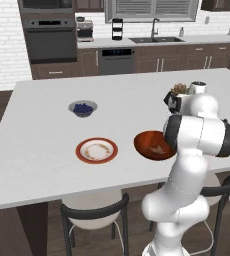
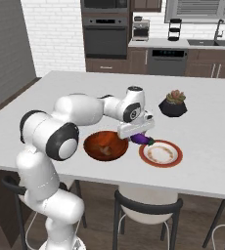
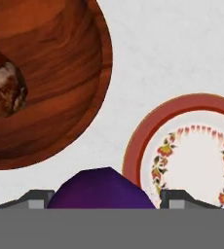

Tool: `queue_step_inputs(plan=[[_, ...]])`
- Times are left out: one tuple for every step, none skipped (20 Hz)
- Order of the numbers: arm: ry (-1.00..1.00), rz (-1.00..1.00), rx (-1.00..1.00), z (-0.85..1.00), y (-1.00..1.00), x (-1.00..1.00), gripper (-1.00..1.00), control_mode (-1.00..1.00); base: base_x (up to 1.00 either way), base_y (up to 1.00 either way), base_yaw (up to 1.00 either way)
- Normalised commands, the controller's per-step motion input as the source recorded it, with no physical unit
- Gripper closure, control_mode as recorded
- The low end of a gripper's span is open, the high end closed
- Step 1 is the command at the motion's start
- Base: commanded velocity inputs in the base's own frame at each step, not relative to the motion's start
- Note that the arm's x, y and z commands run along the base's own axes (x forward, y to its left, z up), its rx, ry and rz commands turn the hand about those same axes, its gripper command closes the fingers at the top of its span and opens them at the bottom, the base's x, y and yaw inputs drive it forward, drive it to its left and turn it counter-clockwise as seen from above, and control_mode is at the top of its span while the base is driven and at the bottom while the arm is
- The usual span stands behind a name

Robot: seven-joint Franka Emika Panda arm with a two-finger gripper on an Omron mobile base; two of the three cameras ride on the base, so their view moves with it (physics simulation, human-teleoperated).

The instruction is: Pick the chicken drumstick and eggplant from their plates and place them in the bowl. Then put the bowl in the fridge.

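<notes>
Eggplant [image 3: 102, 188] clamped between wide-set gripper [image 3: 103, 200] fingers | hangs between bowl [image 3: 60, 73] and plate [image 3: 133, 146] | drumstick [image 3: 4, 90] in bowl | near table's [image 2: 207, 122] front edge

The arm rose from 7 o'clock in the right base view, bent at the elbow and reached toward 3 o'clock. The gripper [image 2: 140, 138] pointed down, its jaws closed on the eggplant [image 2: 143, 139], lifted between the two fingers [image 3: 35, 199].

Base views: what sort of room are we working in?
A home kitchen, it seems: a wall oven, a sink with faucet on the back counter, and a big white island with stools.
</notes>
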Motion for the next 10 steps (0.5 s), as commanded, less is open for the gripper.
queue_step_inputs(plan=[[0.0,-0.04,0.0,0.0,1.0,0.0,1.0,-1.0,0.0,0.0,0.0],[0.0,-0.03,0.0,0.01,1.0,0.0,1.0,-1.0,0.0,0.0,0.0],[0.0,0.0,0.0,0.25,0.64,0.14,1.0,-1.0,0.0,0.0,0.0],[0.0,0.0,0.0,0.24,0.56,0.07,1.0,-1.0,0.0,0.0,0.0],[0.0,0.0,0.0,0.09,0.96,0.09,1.0,-1.0,0.0,0.0,0.0],[0.0,0.0,0.0,0.0,1.0,0.1,1.0,-1.0,0.0,0.0,0.0],[0.0,0.0,0.0,0.0,1.0,0.0,1.0,-1.0,0.0,0.0,0.0],[0.0,0.0,0.0,0.0,1.0,0.01,1.0,-1.0,0.0,0.0,0.0],[0.0,0.0,0.0,0.0,1.0,0.12,1.0,-1.0,0.0,0.0,0.0],[0.0,0.0,0.0,0.0,0.94,0.19,1.0,-1.0,0.0,0.0,0.0]])
